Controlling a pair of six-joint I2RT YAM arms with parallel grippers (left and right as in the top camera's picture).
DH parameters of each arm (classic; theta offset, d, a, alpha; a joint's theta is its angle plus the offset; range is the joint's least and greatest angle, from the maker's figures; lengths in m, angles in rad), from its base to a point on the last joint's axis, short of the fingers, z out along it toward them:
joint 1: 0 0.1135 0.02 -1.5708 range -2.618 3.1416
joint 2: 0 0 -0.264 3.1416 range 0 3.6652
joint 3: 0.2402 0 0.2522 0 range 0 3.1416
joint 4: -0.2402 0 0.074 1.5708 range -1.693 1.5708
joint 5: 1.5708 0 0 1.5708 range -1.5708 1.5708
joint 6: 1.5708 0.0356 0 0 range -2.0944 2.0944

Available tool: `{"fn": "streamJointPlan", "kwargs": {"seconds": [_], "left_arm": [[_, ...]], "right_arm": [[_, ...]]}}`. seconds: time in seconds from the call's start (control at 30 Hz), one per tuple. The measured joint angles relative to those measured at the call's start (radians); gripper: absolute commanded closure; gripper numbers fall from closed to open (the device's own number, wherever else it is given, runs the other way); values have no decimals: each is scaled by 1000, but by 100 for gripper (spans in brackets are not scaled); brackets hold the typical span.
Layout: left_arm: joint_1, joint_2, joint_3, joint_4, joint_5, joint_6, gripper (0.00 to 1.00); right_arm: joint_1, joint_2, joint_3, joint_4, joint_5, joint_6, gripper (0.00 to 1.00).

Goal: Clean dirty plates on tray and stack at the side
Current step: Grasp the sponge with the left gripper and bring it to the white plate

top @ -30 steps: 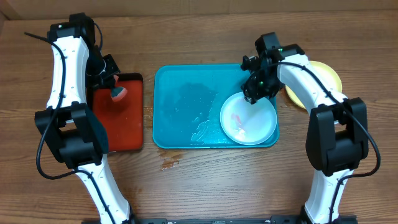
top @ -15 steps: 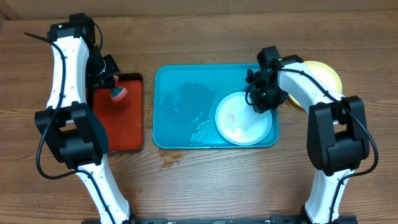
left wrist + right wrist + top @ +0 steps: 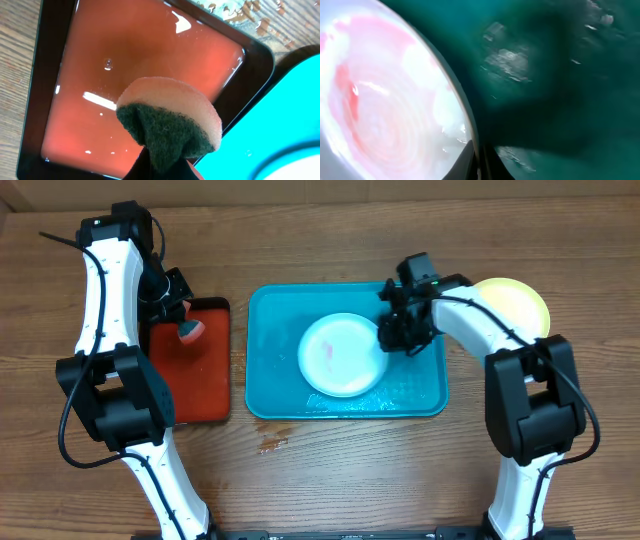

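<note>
Right jaws pinched on the pale plate (image 3: 340,355); left jaws closed on a sponge (image 3: 170,125).
The right gripper (image 3: 400,332) holds the right rim of the pale plate, which is smeared pink and lies mid-way along the wet turquoise tray (image 3: 270,310). The left gripper (image 3: 182,325) hangs over the red tray (image 3: 195,385). A pale yellow plate (image 3: 520,300) rests on the table (image 3: 330,470) just beyond.

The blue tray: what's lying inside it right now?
One pale plate with pinkish-red smears lies near the middle of the tray, and water patches glisten on the bare floor. What lies under the plate and under the right arm's jaws at its rim is covered.
</note>
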Motion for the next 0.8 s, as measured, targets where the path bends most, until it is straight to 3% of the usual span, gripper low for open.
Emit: {"fn": "streamJointPlan", "kwargs": {"seconds": [0.2, 0.43, 0.63, 0.8], "left_arm": [[-3, 0, 0, -8, 13, 18, 96], [-27, 0, -23, -2, 16, 33, 96], [-27, 0, -45, -20, -50, -17, 96], [-14, 0, -45, -24, 85, 58, 96]], "right_arm": [[53, 0, 0, 70, -14, 82, 89], [58, 0, 0, 90, -14, 111, 96], [58, 0, 0, 91, -10, 131, 96], [58, 0, 0, 101, -10, 133, 96]]}}
